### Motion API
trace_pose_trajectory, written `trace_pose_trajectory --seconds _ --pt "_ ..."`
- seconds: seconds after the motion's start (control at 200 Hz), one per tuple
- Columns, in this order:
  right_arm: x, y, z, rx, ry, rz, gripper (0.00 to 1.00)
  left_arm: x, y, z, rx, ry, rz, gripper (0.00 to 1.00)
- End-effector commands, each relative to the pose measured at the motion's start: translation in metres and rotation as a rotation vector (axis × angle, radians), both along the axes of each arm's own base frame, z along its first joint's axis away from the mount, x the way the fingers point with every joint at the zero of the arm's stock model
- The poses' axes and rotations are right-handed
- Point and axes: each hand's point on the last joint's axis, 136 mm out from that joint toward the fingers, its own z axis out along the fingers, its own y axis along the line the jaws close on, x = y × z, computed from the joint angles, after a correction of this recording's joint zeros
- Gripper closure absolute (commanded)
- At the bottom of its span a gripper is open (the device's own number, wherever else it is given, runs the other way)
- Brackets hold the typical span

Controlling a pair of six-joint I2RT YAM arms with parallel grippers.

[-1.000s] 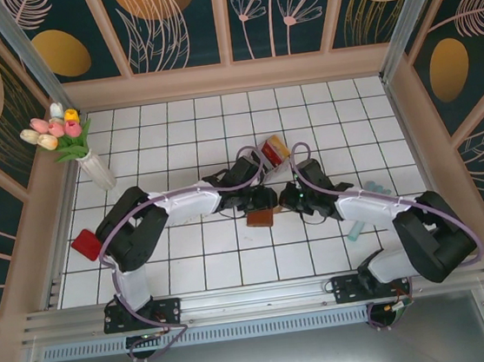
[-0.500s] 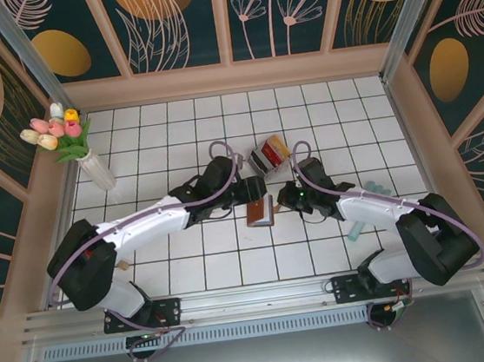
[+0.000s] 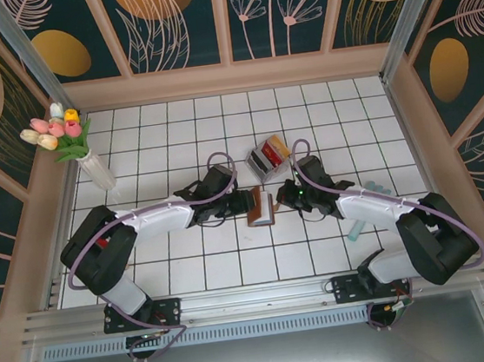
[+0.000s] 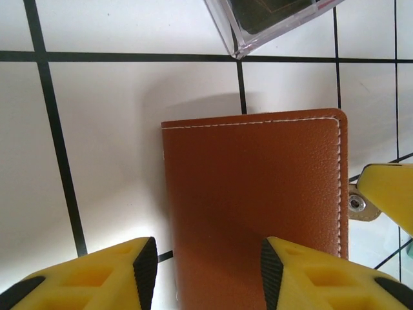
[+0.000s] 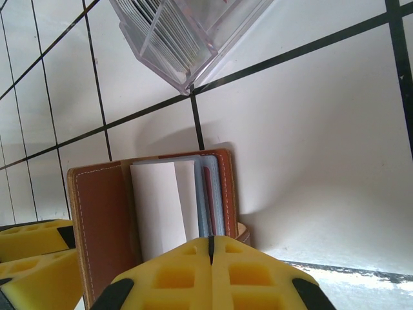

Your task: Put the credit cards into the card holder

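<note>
Card holder (image 3: 260, 207) stood propped open near the desk's (image 3: 190, 265) middle, between both arms. The step in hand looked like steadying it before any card went in. Left gripper (image 4: 203, 268) had its jaws partly apart at the brown outer cover, clamping nothing I could confirm. Right gripper (image 5: 210, 261) was closed tight at the holder's base; whether it pinched a flap, I could not tell. Next, one gripper would need to fetch one of the credit cards (image 3: 271, 153) from the clear tray (image 5: 193, 61) just beyond, toward the far edge.

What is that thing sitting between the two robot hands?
A brown wallet, partly open, sits between the left hand and the right hand. The overhead view shows it best.
</note>
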Motion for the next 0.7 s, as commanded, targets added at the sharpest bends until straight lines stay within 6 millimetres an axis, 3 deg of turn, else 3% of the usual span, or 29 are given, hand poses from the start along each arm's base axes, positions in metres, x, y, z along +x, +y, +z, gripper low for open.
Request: trace_pose_trajectory --seconds 0.0,0.365,0.696 --pt "0.006 0.001 0.005 -0.006 -0.008 0.007 0.96 -0.006 -0.006 -0.010 -0.014 0.018 -0.046 0.50" --pt "0.004 0.022 0.015 0.081 -0.027 0.081 0.94 -0.005 -0.015 -0.044 0.026 0.076 -0.060 0.50" --pt "0.008 0.039 0.006 0.107 0.017 0.107 0.93 -0.011 -0.014 -0.053 0.044 0.092 -0.067 0.55"
